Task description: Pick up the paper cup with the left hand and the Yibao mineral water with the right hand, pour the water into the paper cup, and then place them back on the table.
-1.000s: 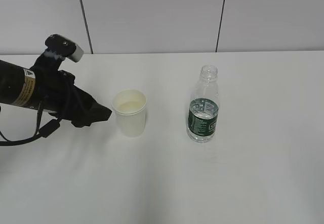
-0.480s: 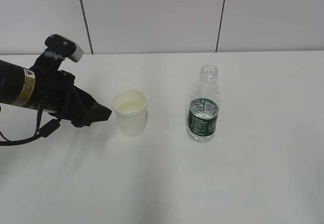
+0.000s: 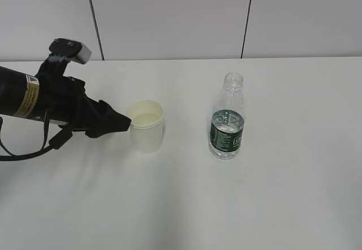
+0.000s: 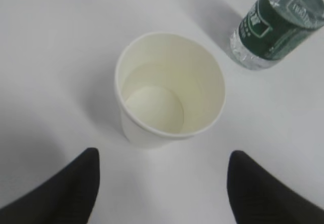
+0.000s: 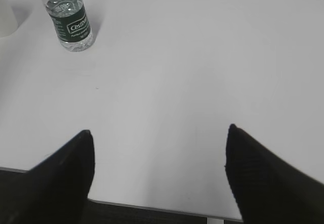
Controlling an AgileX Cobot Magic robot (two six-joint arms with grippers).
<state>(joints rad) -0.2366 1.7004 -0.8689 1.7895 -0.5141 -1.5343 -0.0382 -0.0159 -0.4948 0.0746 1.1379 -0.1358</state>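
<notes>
Right hand (image 5: 159, 176): seen only in the right wrist view; two black fingers spread wide at the table's near edge, holding nothing. It does not appear in the exterior view.

Table (image 3: 271, 205): plain white top, carrying both task items.

Yibao mineral water (image 3: 228, 117): upright on the table, right of centre, uncapped, dark green label band around the middle. The exterior view shows water (image 3: 228, 128) up to about label height. The right wrist view has the bottle (image 5: 67, 16) far off at upper left, well apart from that gripper; the left wrist view catches only its lower body (image 4: 276, 24) beyond the cup.

Paper cup (image 3: 146, 125): upright on the table, left of the bottle, clearly apart from it. The left wrist view looks down into the cup (image 4: 169, 89); the interior appears dry.

Left hand (image 3: 121, 124): black arm with yellow sticker, entering from the left. In the exterior view its tip meets the cup's left side. The left wrist view shows the fingers (image 4: 76, 188) spread wide, the cup just ahead between them, not gripped.
</notes>
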